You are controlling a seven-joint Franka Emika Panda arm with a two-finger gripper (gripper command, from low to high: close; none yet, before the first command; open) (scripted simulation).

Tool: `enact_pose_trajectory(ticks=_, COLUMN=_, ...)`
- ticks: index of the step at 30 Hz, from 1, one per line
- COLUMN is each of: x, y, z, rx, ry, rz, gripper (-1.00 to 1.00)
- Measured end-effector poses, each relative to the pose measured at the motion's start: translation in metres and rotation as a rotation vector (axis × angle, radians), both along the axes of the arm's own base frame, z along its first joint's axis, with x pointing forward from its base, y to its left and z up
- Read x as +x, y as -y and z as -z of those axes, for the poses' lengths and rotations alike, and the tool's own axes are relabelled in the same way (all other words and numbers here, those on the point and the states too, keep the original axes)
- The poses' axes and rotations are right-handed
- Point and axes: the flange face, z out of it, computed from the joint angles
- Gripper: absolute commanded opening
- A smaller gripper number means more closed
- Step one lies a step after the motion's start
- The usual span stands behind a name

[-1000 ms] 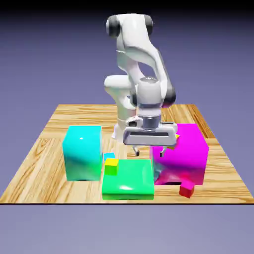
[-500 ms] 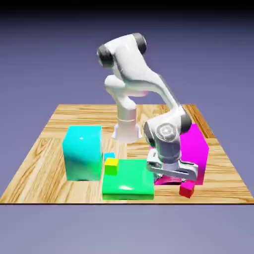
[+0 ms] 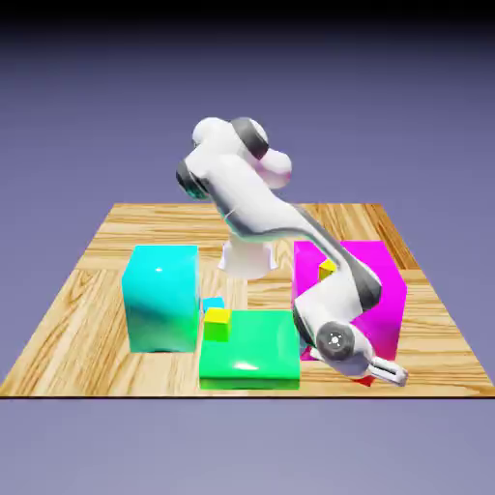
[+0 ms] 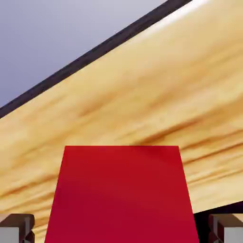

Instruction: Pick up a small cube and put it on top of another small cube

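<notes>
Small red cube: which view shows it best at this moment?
The hand view: the small red cube fills the lower middle of the picture, between the gripper's finger tips, with wooden table behind. In the exterior view the hand covers nearly all of it; only a red sliver shows beside the magenta block.

You see a square wooden surface (image 3: 106,251) with pale, streaky grain and a thin dark edge along its near side. Behind and around it spreads a plain blue-violet backdrop (image 3: 77,116), darker toward the top. Light is even and soft throughout.
</notes>
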Motion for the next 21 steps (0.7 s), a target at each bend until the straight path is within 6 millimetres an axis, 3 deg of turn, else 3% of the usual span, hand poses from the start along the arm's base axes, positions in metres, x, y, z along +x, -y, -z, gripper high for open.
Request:
enact_pose_trajectory(ticks=3, x=0.028, y=0.018, z=-0.053, rx=0.001, ry=0.000, rz=0.001, gripper=-1.00)
enact_pose_trajectory(ticks=6, x=0.012, y=0.027, z=-0.057, rx=-0.060, ry=0.080, rz=-0.160, gripper=-1.00)
enact_pose_trajectory(ticks=11, x=-0.001, y=0.050, z=-0.082, rx=-0.200, ry=0.201, rz=-0.429, gripper=-1.00)
enact_pose_trajectory(ticks=21, x=-0.022, y=0.106, z=-0.171, rx=-0.450, ry=0.333, rz=-0.909, gripper=-1.00)
